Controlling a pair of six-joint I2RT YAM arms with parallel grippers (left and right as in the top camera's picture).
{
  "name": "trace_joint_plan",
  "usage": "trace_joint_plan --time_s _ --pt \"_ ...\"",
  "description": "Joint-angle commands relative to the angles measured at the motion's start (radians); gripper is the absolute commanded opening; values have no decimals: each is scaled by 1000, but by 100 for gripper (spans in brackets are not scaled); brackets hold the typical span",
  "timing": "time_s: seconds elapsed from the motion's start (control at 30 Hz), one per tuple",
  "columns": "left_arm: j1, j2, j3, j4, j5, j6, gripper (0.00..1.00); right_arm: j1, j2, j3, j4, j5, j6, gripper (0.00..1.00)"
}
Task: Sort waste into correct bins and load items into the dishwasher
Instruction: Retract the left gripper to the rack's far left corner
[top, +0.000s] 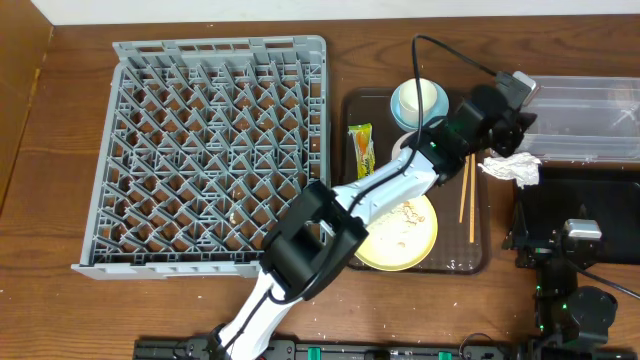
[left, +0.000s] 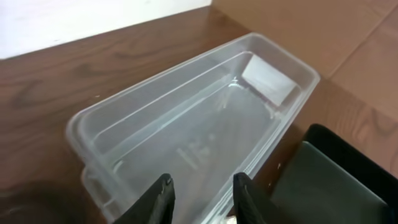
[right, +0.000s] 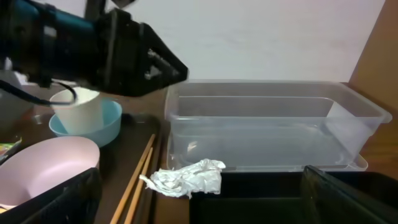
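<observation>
The crumpled white paper wad (top: 513, 168) lies between the brown serving tray and the black tray (top: 590, 215), just in front of the clear tub (top: 590, 120); the right wrist view shows it (right: 186, 177) on the black tray's corner. My left gripper (top: 510, 125) is open and empty above the tub's near end (left: 200, 199). My right gripper (top: 562, 238) is wide open (right: 205, 199), low over the black tray (right: 261, 202), facing the wad. The cream cup (top: 425, 98) sits in the blue bowl (top: 403, 108). The wrapper (top: 360, 150), chopsticks (top: 467, 190) and yellow plate (top: 405, 240) lie on the serving tray.
The grey dish rack (top: 220, 150) fills the left of the table. The brown serving tray (top: 350, 110) sits between it and the bins. The pink bowl (right: 43, 168) is mostly hidden under my left arm (top: 390, 185) from overhead. The tub (left: 81, 124) holds nothing.
</observation>
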Motion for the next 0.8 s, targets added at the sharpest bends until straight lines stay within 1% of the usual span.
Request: trace_joint_plan --time_s 0.0,0.1,0.27,0.3,0.33,0.37,0.43,0.57,0.63,0.73,0.77 --pt "53 -115 0 -60 -13 10 33 -6 -5 -1 -5 5 -11 99" --pt "87 -182 0 -153 -13 10 33 -6 -5 -1 -5 5 -11 99" --pt "170 -324 0 -388 -13 11 33 -6 -5 -1 -5 5 -11 99" --pt "188 -349 0 -431 -13 11 39 -6 -5 -1 -5 5 -11 99" --pt "211 -376 0 -480 -13 11 48 -6 -5 -1 -5 5 -11 99" --pt "230 -398 0 -517 -13 11 51 -6 -5 -1 -5 5 -11 99" --pt "297 -454 0 -638 -14 11 57 -6 -5 -1 -5 5 -11 99" --pt "441 -517 0 -853 -85 -5 62 -6 -5 -1 -5 5 -11 99" --pt "527 -537 0 -950 -134 -54 64 -6 -5 -1 -5 5 -11 99" --pt "656 -551 0 -1059 -168 -114 65 -6 -5 -1 -5 5 -11 99" --pt "698 -551 0 -1084 -168 -129 68 -6 -5 -1 -5 5 -11 99"
